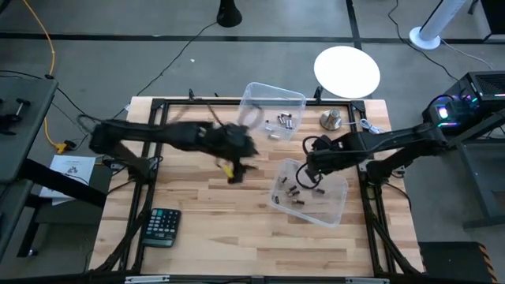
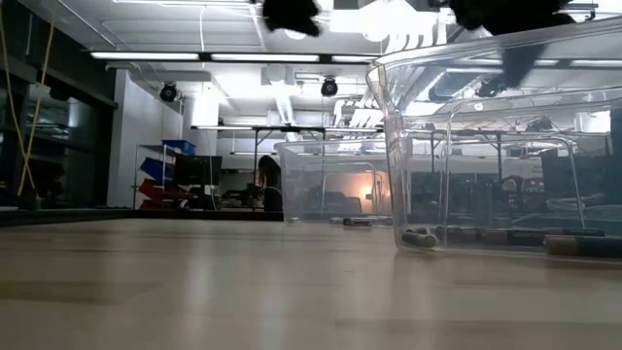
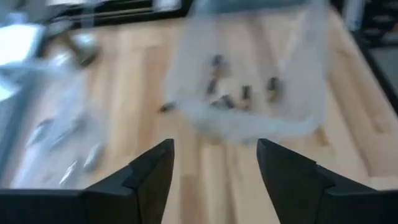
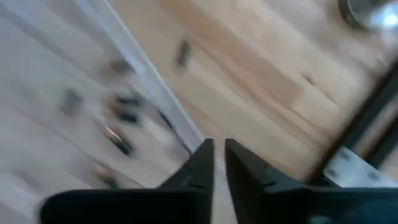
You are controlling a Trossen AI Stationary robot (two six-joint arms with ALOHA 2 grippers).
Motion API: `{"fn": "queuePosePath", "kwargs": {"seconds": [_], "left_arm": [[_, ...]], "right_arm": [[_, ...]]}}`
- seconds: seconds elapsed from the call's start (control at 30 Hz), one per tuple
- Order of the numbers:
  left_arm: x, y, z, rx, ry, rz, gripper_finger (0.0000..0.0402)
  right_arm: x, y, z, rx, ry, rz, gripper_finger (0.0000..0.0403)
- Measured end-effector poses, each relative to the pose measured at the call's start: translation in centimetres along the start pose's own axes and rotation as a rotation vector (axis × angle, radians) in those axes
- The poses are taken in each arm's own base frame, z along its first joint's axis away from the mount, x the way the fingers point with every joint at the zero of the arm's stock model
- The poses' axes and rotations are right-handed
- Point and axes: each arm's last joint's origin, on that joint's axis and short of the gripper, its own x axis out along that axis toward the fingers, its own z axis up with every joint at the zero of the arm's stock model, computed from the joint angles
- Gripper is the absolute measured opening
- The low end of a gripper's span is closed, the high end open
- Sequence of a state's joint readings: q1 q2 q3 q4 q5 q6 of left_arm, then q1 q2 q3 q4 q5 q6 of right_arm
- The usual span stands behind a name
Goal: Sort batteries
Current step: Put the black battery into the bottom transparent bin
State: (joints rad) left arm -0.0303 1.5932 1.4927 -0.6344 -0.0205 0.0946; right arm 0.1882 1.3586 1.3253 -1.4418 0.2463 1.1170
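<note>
Right gripper [image 1: 309, 175], jaws nearly closed and empty, hovers nearest the dark batteries [image 1: 296, 192] in the near bin [image 1: 338, 207]; left gripper [image 1: 239, 151] partly open, empty.

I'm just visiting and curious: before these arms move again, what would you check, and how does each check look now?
1. Left gripper fingers apart, nothing between them: ok.
2. Right gripper fingers nearly together, nothing between them: ok.
3. Near bin holds dark batteries: ok.
4. Far bin holds silvery batteries: ok.
5. No stray battery outside the bins: ok.
</note>
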Motion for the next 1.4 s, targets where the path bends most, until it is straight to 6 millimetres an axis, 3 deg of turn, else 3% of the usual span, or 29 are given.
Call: {"fn": "queuePosePath", "kwargs": {"seconds": [0.07,0.2,0.33,0.6,0.7,0.8,0.93,1.07,1.27,1.4], "left_arm": [[-2.5,0.8,-1.6,-0.052,-0.022,0.049,0.021],[-7.7,1.4,-5.3,-0.215,-0.175,0.116,0.0187],[-11.2,0.7,-9.5,-0.394,-0.314,0.155,0.0169],[-14.3,-0.7,-15.7,-0.66,-0.452,0.187,0.0147],[-15.0,-0.7,-16.4,-0.691,-0.496,0.21,0.0143],[-15.4,-0.7,-16.6,-0.693,-0.52,0.232,0.014],[-15.3,-0.6,-16.6,-0.695,-0.522,0.251,0.014],[-15.2,-0.7,-16.5,-0.697,-0.512,0.235,0.014],[-15.2,-0.7,-16.5,-0.716,-0.511,0.211,0.014],[-15.2,-0.7,-16.5,-0.736,-0.514,0.205,0.014]], "right_arm": [[1.2,-0.5,-0.4,-0.029,0.076,-0.027,0.0012],[2.7,-1.7,-1.7,-0.024,0.173,-0.064,0.0004],[3.7,-1.6,-3.0,-0.009,0.219,-0.005,0.0001],[6.7,3.7,-3.4,0.062,0.145,0.381,0.0],[7.7,5.6,-2.4,0.079,0.072,0.446,0.0],[8.2,6.1,-1.0,0.097,-0.005,0.366,0.0],[8.8,4.0,0.9,0.223,-0.12,0.143,0.0],[11.6,2.0,2.1,0.279,-0.082,0.1,0.0019],[16.2,-0.3,3.1,0.372,-0.09,0.21,0.0106],[17.8,-1.6,3.0,0.417,-0.09,0.206,0.0159]]}}
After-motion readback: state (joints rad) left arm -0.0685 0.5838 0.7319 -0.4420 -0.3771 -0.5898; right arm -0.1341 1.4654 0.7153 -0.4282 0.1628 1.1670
